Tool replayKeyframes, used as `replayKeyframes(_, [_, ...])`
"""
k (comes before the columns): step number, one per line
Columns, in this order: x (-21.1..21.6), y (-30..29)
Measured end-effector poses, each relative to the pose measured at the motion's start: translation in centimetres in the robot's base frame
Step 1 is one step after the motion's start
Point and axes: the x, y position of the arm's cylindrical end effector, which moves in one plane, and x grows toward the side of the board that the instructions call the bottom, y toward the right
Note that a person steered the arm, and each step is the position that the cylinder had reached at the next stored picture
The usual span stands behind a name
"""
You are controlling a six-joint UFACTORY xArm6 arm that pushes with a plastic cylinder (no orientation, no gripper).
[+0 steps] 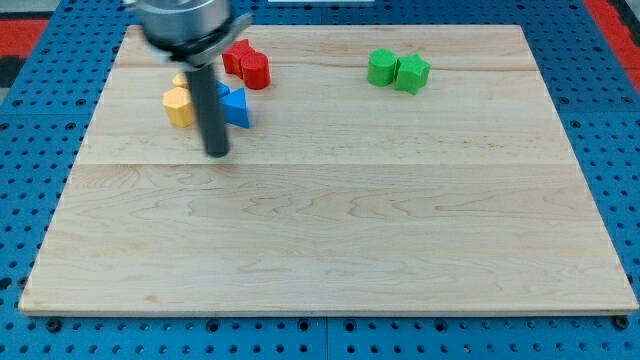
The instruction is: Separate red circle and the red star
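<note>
Item: wooden bench (330, 250), pale, set on a blue perforated base. Two red blocks are recorded near the view's top, left of centre, touching one another: the red star (236, 55) on the left and the red circle (256, 70) just right of and slightly below it; their shapes are only roughly made out. A yellow block (179, 106) and a blue block (237, 106) lie just below the red pair, partly hidden by the rod. Two green blocks (398, 71) are seen touching, well apart to the view's right. No hand is fitted; a plain rod is carried instead, so nothing is held. My tip (217, 154) is placed below the blue block, near it but apart, and clear of the red pair. The red pieces are judged light, rigid and free-sliding on the smooth wood; no grasp is possible, so contact is best made at the seam between them, pushing one flank squarely to avoid spinning.
</note>
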Motion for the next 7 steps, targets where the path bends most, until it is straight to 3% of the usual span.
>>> replayKeyframes(1, [-2.0,-14.6])
replayKeyframes(2, [-7.5,-15.0])
replayKeyframes(3, [-13.2,-11.5])
replayKeyframes(4, [-15.8,-6.5])
replayKeyframes(7, [-16.0,13.8])
